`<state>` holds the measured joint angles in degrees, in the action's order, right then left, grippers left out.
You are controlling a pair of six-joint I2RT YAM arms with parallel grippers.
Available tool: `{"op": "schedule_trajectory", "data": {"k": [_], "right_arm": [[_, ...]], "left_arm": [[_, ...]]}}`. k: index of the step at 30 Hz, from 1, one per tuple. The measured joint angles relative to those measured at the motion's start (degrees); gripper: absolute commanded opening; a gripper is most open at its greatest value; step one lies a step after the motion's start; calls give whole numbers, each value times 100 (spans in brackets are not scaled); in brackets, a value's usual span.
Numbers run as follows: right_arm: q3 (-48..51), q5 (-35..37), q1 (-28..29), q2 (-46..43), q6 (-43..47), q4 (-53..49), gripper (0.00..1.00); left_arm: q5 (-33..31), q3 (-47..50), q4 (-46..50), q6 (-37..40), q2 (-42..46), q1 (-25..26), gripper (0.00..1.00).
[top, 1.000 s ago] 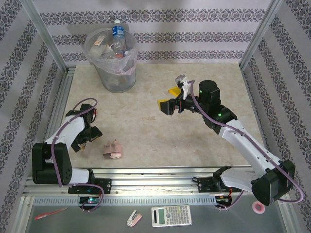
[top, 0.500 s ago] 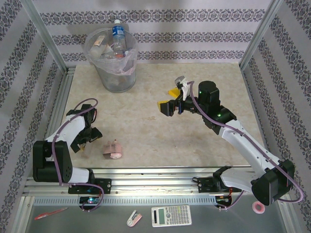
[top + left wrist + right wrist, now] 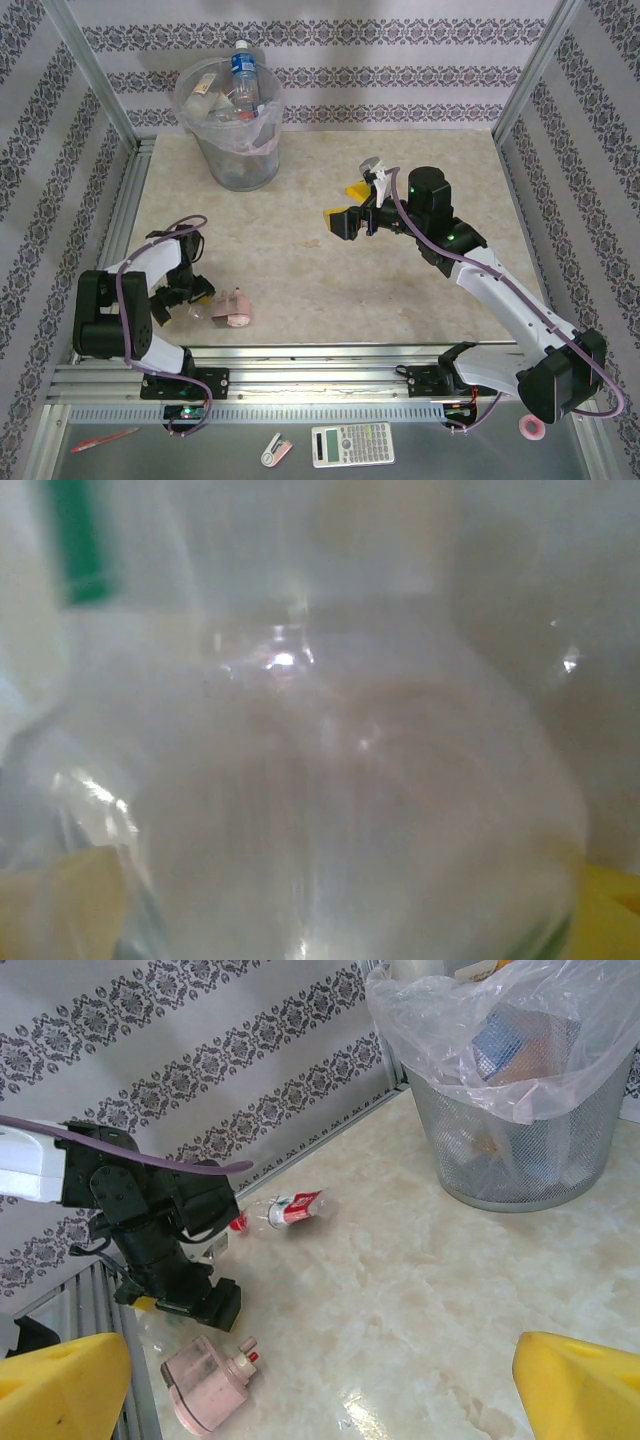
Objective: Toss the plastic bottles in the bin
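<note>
Plastic bottle (image 3: pixel 330 780) lies between the left gripper's (image 3: pixel 188 303) wide-spread fingers.

1. Top external: high, behind the arm bases (image 3: pixel 185 380), looks down and forward over the whole table (image 3: pixel 330 280) to the back wall (image 3: pixel 400 75).
2. Left wrist: jammed against clear plastic (image 3: pixel 330 780), too near to focus.
3. Right wrist: high over the table, faces the left arm (image 3: pixel 160 1230); shares the bin (image 3: pixel 520 1150) and pink lumpy object (image 3: pixel 205 1385) with the top view.
</note>
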<state>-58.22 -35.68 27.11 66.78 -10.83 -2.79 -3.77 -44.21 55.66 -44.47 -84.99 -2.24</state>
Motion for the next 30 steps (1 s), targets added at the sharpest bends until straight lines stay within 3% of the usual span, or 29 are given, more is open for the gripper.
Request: {"op": "schedule_trajectory", "data": {"k": [9,18,30], "right_arm": [[0,2,-2,22,-4,4,98],[0,2,-39,90,-42,2,98],[0,24,-39,138,-42,-2,98]], "left_arm": [[533,11,2,57,372,2,55],[822,-155,177,48,1067,170,52],[793,-1025,691,-256,1810,946,48]]}}
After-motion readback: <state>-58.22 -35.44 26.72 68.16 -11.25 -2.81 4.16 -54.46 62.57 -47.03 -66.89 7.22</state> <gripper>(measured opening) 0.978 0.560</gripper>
